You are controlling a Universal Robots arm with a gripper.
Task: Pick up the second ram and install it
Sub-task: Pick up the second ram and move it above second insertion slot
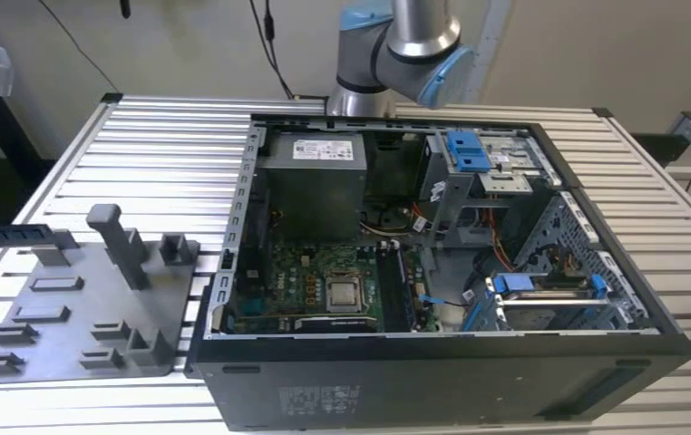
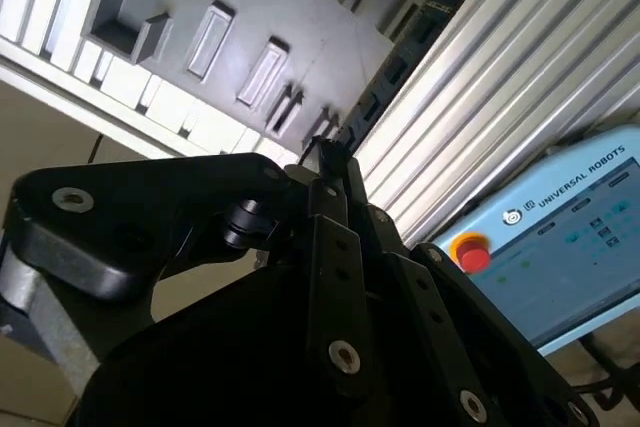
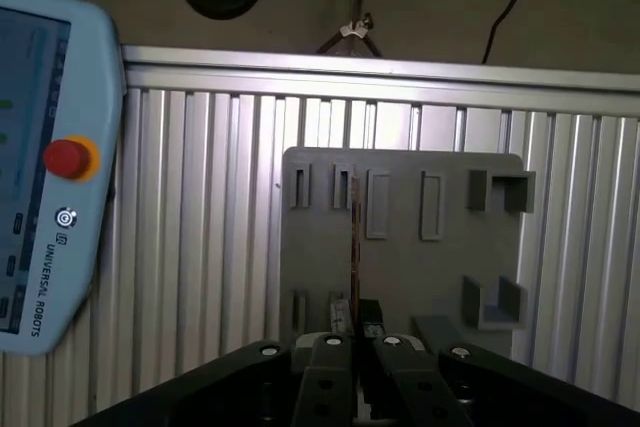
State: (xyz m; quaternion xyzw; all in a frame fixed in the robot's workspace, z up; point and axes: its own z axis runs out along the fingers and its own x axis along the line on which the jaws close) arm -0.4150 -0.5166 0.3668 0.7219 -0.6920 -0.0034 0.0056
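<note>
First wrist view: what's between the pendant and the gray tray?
Nothing but bare slatted table between pendant and tray, in the first wrist view.

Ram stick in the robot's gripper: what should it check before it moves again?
1. Grip: the gripper is shut on the second ram: ok.
2. Stick straight: in the first wrist view it runs straight out from the gripper: ok.
3. Stick lifted clear of the grey holder tray: ok.
4. Computer case open, with the motherboard exposed: ok.
5. A free black slot on the motherboard: cannot tell.
</note>
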